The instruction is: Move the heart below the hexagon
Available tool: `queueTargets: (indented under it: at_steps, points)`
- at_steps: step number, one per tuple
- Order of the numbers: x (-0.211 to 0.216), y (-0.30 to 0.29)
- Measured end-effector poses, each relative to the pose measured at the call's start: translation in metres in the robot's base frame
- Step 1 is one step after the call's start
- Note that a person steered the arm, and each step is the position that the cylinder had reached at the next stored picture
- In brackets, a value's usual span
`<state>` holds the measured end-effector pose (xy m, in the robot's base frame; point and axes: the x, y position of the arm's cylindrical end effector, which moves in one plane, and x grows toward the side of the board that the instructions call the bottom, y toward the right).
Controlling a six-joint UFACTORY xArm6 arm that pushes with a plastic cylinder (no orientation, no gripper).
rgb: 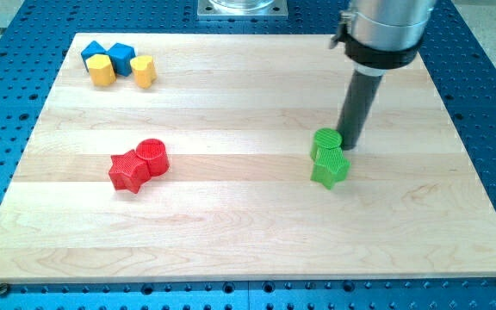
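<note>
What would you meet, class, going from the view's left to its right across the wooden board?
Blue and yellow block cluster → red star → red cylinder → green blocks → my tip.

No readable text

No letters, numbers, labels or brand signs can be read on the worktop [231, 232], the blocks or the arm.
</note>
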<state>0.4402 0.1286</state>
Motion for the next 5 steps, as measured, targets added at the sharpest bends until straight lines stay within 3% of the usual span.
queueTargets:
  at_steps: [1,2,3,5]
  points:
    - [-0.034,-0.008]
    - [0.005,-0.017]
    - [-0.01,-0.017]
    - [-0.124,-0.124]
